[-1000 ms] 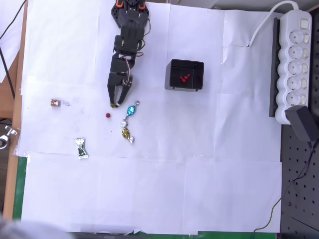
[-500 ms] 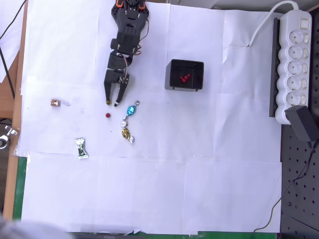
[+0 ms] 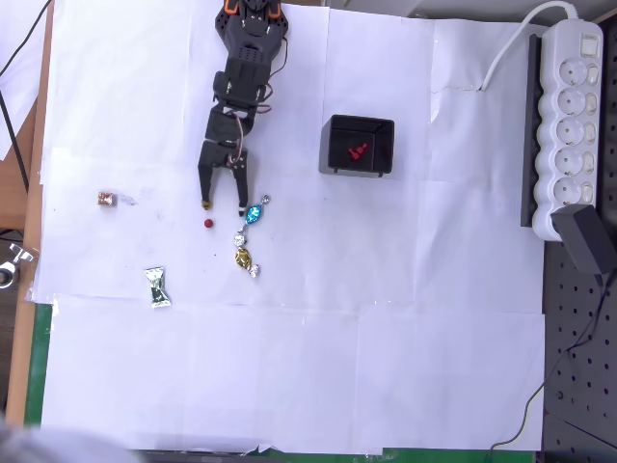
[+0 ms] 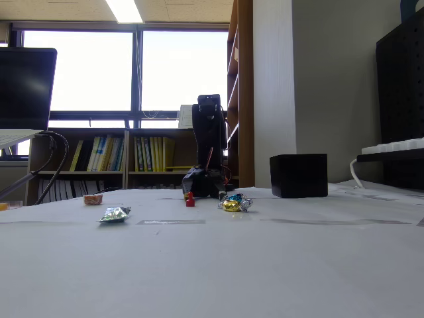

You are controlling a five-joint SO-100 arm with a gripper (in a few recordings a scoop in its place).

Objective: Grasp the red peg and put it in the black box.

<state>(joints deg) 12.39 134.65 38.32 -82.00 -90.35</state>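
The red peg (image 3: pixel 208 223) is a tiny dark red dot on the white paper; in the fixed view the red peg (image 4: pixel 190 201) stands in front of the arm. My gripper (image 3: pixel 223 205) hangs just above it in the overhead view, open, its two fingertips spread to either side with nothing between them. The black box (image 3: pixel 358 146) sits to the right of the arm and holds some red pieces; in the fixed view the black box (image 4: pixel 299 175) is at the right.
A blue sweet (image 3: pixel 254 213) lies by the right fingertip, a gold sweet (image 3: pixel 243 258) below it. A green-silver wrapper (image 3: pixel 156 286) and a small copper sweet (image 3: pixel 106 199) lie to the left. A white power strip (image 3: pixel 568 125) runs along the right edge.
The gripper has swung slightly left and its jaws have opened wider, now straddling the space just above the red peg. The peg and sweets have not moved.
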